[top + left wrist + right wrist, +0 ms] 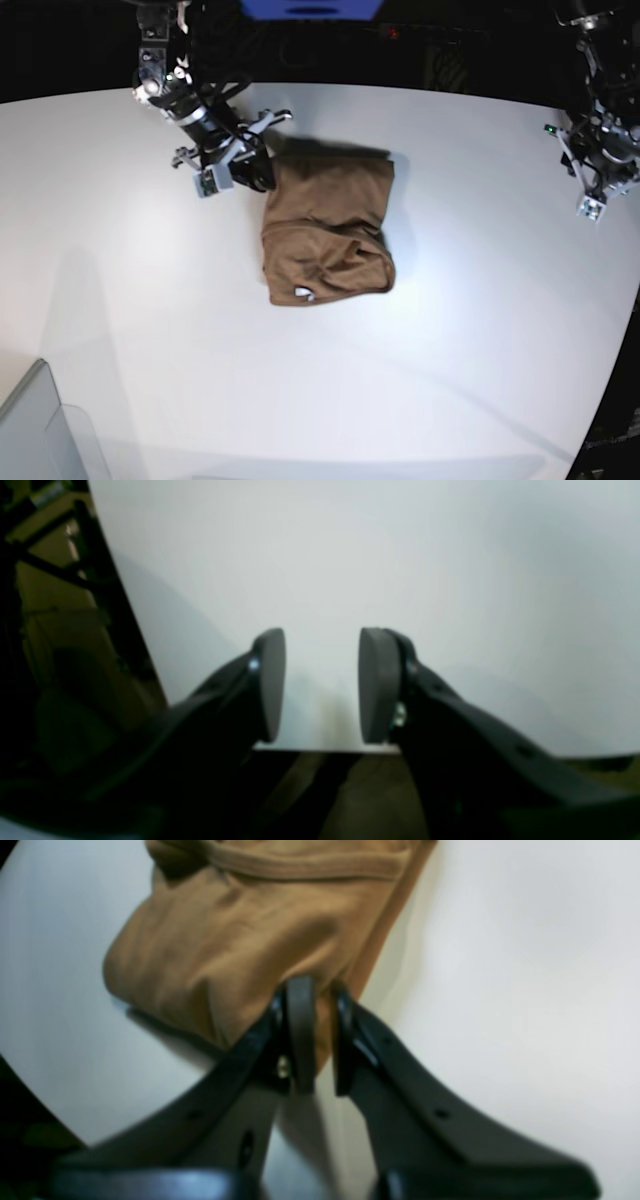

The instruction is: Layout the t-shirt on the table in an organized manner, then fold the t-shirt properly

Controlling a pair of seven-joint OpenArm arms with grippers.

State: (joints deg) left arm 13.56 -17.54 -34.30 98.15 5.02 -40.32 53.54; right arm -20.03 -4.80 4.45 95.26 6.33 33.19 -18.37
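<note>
T-shirt [326, 232] lies folded mid-frame on the table [480, 330]; my right gripper [320, 1032] hovers empty above its upper-left corner, my left gripper [321, 685] gapes empty at far right.

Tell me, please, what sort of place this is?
Probably a robotics lab or test bench, not a home. A large bare white table carries only a brown t-shirt, a robot arm stands at each side, and the background is dark with black frames.

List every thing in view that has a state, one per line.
t-shirt: folded into a compact bundle, lying on the table.
table: bare white top around the shirt.
right hand: shut, empty, above the t-shirt's edge.
left hand: partly open, empty, above the table edge, away from the shirt.
</note>
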